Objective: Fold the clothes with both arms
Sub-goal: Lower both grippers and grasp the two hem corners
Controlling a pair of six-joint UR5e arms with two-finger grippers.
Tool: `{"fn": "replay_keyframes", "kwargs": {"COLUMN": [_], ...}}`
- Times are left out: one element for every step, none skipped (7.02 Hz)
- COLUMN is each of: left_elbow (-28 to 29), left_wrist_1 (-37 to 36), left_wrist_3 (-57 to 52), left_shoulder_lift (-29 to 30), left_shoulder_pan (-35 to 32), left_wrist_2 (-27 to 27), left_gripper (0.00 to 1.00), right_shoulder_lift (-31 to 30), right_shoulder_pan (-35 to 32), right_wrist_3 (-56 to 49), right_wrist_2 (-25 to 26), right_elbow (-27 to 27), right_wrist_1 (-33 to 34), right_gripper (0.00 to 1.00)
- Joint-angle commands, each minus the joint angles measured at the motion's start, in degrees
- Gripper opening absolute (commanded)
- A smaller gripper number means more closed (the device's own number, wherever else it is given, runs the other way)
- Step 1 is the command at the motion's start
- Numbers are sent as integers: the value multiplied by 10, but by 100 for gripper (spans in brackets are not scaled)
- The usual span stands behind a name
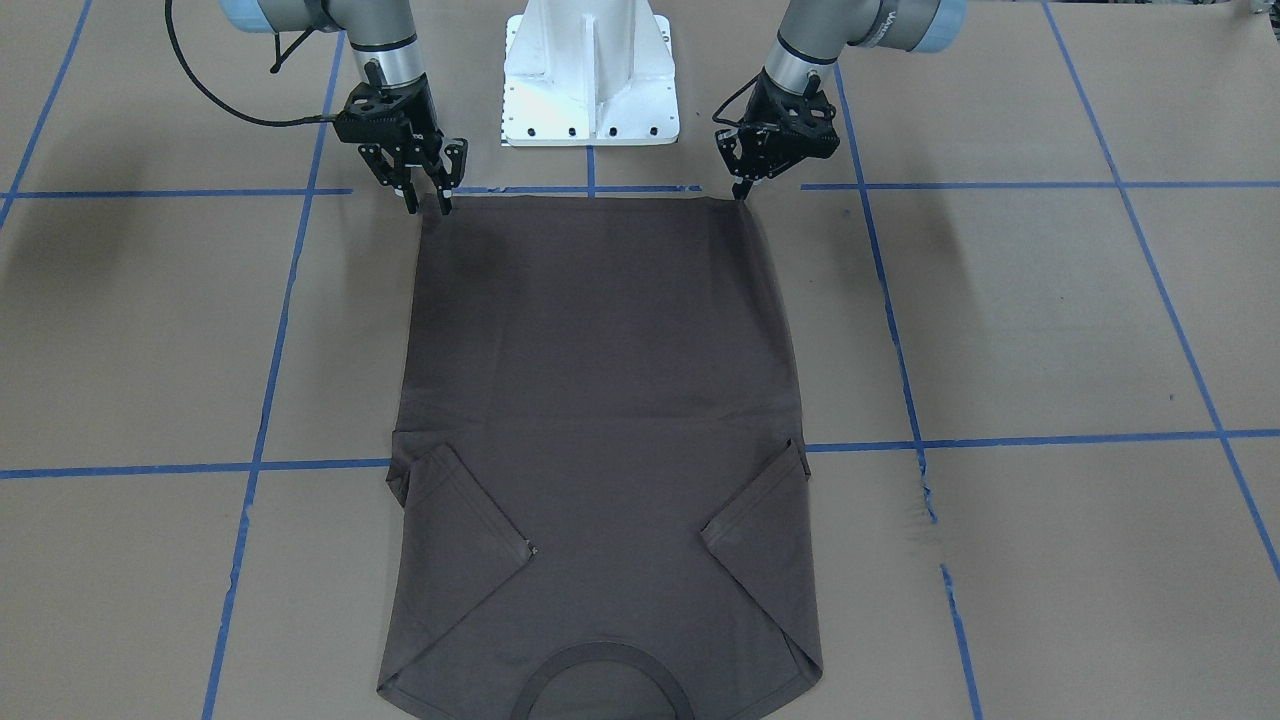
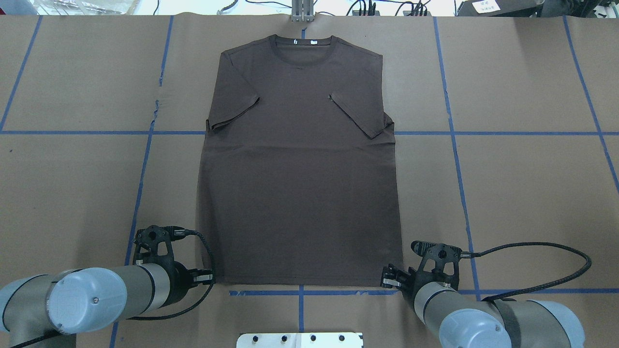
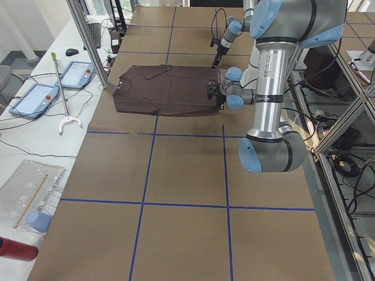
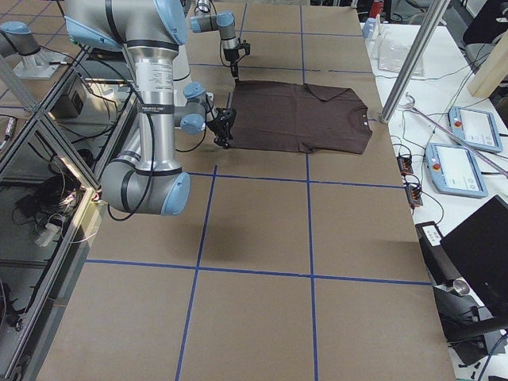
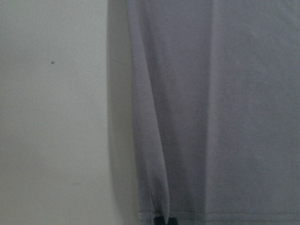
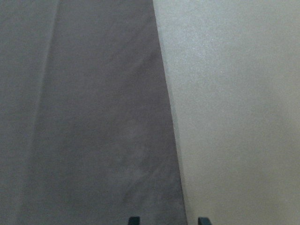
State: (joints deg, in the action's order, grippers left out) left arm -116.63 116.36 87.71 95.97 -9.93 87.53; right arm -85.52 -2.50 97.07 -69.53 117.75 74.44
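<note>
Dark brown-grey T-shirt (image 2: 300, 183) lies flat mid-tabletop, front up. Neck twd far edge, hem twd robot-side edge, both short sleeves folded in over chest. L gripper (image 1: 741, 190) pinches one hem corner, w/ cloth ridged up to it. R gripper (image 1: 428, 198) sits at other hem corner, fingers apart, straddling shirt's side edge.

The T-shirt (image 2: 300, 193) lies flat on the tabletop (image 2: 508, 193), neckline farthest from me, hem nearest. My left hand (image 1: 741, 190) is at the hem's left corner, my right hand (image 1: 428, 205) at its right corner. The pedestal (image 1: 590, 90) stands behind the hem, midway.
</note>
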Motion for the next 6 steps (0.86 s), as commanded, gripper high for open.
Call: {"fn": "replay_keyframes", "kwargs": {"left_elbow": [0,0,0,0,1,2], "left_wrist_1": [0,0,0,0,0,1], "left_wrist_3": [0,0,0,0,0,0], "left_shoulder_lift": [0,-1,0,-1,0,0], "left_shoulder_pan": [0,0,0,0,0,0], "left_wrist_2": [0,0,0,0,0,1], "left_gripper": [0,0,0,0,0,0], "right_shoulder_lift": [0,0,0,-3,-10,-11], "right_shoulder_pan": [2,5,9,12,13,14], "right_wrist_3": [0,1,1,1,1,1], "right_wrist_2": [0,-1,0,0,1,1], "right_elbow": [0,0,1,-1,0,-1], "right_wrist_1": [0,0,0,1,1,1], "right_gripper": [49,50,50,50,50,51]}}
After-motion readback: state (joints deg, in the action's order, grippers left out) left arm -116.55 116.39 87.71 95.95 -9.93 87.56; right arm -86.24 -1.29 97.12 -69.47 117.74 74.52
